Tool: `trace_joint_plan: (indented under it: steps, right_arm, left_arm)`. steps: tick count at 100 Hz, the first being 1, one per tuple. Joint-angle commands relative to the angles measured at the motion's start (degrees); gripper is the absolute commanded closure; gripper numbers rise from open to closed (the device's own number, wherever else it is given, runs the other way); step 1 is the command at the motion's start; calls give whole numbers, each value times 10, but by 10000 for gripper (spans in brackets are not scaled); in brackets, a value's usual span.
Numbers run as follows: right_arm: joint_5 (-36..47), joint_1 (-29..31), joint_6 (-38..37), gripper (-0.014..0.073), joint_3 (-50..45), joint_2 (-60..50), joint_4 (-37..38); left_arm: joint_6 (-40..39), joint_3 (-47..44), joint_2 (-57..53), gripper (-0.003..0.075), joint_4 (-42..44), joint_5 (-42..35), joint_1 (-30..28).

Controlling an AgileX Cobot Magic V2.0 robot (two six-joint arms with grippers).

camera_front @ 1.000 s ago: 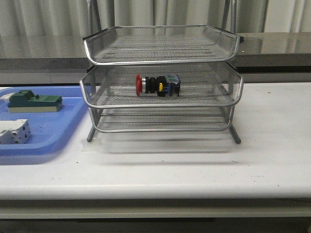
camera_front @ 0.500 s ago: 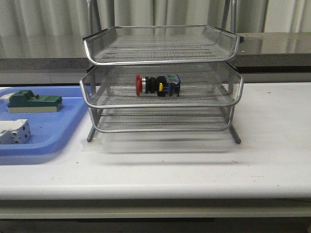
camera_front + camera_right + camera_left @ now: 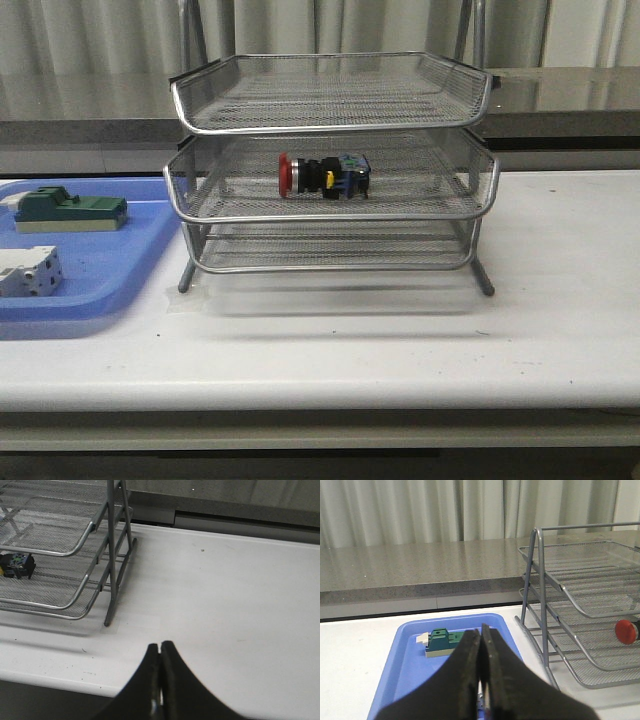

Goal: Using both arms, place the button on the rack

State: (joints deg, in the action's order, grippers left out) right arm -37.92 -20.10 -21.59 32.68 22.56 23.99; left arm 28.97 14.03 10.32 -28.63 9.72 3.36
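The button (image 3: 325, 175) lies on its side in the middle tray of the silver wire rack (image 3: 332, 215), red head to the left. Its red head shows in the left wrist view (image 3: 626, 631) and its black rear in the right wrist view (image 3: 17, 565). Neither arm shows in the front view. My left gripper (image 3: 480, 632) is shut and empty, above the blue tray, away from the rack (image 3: 580, 605). My right gripper (image 3: 160, 647) is shut and empty over the white table near its front edge, to the right of the rack (image 3: 90, 545).
A flat blue tray (image 3: 110, 265) sits left of the rack and holds a green block (image 3: 70, 210) and a white block (image 3: 28, 272). The green block also shows in the left wrist view (image 3: 440, 641). A grey counter runs behind the table.
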Motion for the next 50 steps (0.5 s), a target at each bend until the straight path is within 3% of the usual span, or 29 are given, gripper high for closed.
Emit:
trace_joint_plan:
  steps: [1,13,35,50]
  right_arm:
    - [59,10,1,653,-1,-12,-1]
    - [88,39,21,653,-33,-47,-54]
    - [183,120,169,653,-117,-114,-199]
    - [218,164,179,653,-176,-168,-233]
  left_arm:
    - [-4,15,5,740,-8,-44,-1]
    - [-4,15,5,740,-8,-44,-1]
    - [-4,15,5,740,-8,-44,-1]
    - [-4,15,5,740,-8,-44,-1]
